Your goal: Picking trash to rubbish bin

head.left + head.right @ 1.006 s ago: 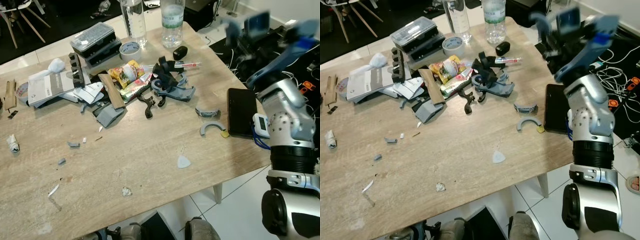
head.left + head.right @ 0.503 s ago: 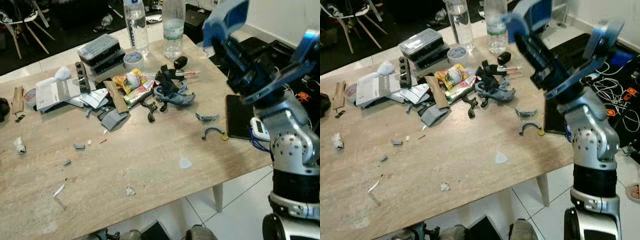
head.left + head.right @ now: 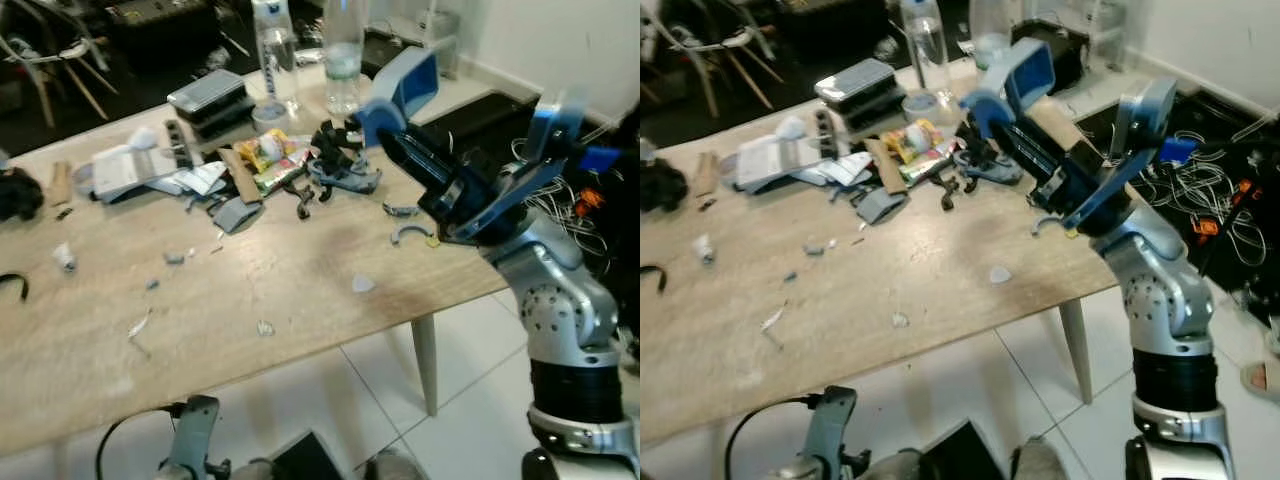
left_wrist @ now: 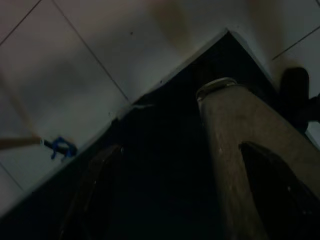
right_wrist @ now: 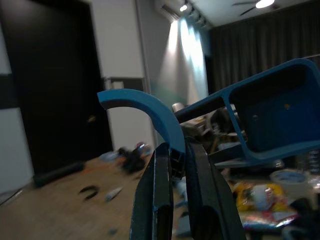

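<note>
R pincer (image 5: 172, 200) clamps blue plastic piece, boxy end tilted up-forward.

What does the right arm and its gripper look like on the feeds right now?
The right arm is silver, built of rounded joint housings with a ribbed black collar below them. Its forearm section is black. The right gripper has two long, flat black fingers.

The right tool (image 3: 385, 120) holds a blue plastic piece (image 3: 400, 88) above the cluttered table (image 3: 300, 290).
</note>
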Motion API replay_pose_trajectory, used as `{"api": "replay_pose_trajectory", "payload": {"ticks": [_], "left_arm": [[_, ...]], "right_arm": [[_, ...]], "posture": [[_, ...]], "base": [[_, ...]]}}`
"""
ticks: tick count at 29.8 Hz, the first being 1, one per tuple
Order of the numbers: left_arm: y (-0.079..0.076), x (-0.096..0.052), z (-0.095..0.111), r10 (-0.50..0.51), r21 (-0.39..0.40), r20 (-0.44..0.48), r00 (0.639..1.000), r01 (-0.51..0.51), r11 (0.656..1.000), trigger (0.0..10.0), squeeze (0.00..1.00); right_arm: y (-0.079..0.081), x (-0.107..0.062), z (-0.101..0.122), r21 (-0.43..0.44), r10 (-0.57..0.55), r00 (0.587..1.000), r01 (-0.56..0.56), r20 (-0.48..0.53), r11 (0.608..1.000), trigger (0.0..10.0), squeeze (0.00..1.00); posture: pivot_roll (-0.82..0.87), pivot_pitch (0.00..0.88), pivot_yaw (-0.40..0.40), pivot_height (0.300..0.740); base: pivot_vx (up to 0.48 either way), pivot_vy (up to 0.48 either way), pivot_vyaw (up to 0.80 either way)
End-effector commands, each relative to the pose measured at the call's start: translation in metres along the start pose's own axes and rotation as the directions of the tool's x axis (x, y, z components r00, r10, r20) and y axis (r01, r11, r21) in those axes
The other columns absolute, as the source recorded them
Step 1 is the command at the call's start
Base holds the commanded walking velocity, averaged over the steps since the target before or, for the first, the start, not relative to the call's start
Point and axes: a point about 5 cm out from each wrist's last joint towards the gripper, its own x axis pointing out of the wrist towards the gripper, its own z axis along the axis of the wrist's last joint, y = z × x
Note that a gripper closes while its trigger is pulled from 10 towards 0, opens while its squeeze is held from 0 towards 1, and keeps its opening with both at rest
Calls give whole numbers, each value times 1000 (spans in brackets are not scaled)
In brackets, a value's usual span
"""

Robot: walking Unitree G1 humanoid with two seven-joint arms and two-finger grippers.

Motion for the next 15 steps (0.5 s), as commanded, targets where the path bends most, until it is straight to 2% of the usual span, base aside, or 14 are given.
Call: {"api": "replay_pose_trajectory", "payload": {"ticks": [1, 3, 8, 10, 13, 14, 15], "left_arm": [[2, -1, -10, 8, 7, -37, 999, -8, 1000, 10000, 0], [2, -1, -10, 8, 5, -37, 999, -8, 1000, 10000, 0], [2, -2, -12, 9, -2, -40, 999, -9, 1000, 10000, 0], [2, -2, -13, 8, -2, -43, 999, -8, 1000, 10000, 0], [2, -2, -13, 9, -1, -43, 999, -9, 1000, 10000, 0], [2, -2, -13, 9, -1, -43, 999, -9, 1000, 10000, 0], [2, -2, -13, 9, -1, -43, 999, -9, 1000, 10000, 0]], "right_arm": [[0, -1, -6, -4, 4, 999, -5, -38, 1000, 10000, 0], [0, -1, -10, -13, 3, 998, -4, -62, 1000, 10000, 0], [-11, -4, -41, -51, -97, 972, 88, -215, 995, 10000, 0], [-14, -13, -61, -64, -128, 941, 113, -314, 991, 10000, 0], [-16, -23, -82, -66, -156, 901, 142, -404, 988, 10000, 0], [-16, -23, -82, -66, -156, 901, 142, -404, 988, 10000, 0], [-17, -31, -94, -61, -176, 876, 166, -449, 984, 10000, 0]], "posture": [[-127, 21, 98, 740], [-123, 20, 96, 740], [-121, 23, 97, 740], [-121, 23, 97, 740], [-121, 26, 98, 740], [-121, 26, 98, 740], [-121, 26, 98, 740]], "base": [[-345, 0, 0], [-345, 0, 0], [-339, 0, 0], [-337, 0, 0], [-335, 0, 0], [-334, 0, 0], [-334, 0, 0]]}}
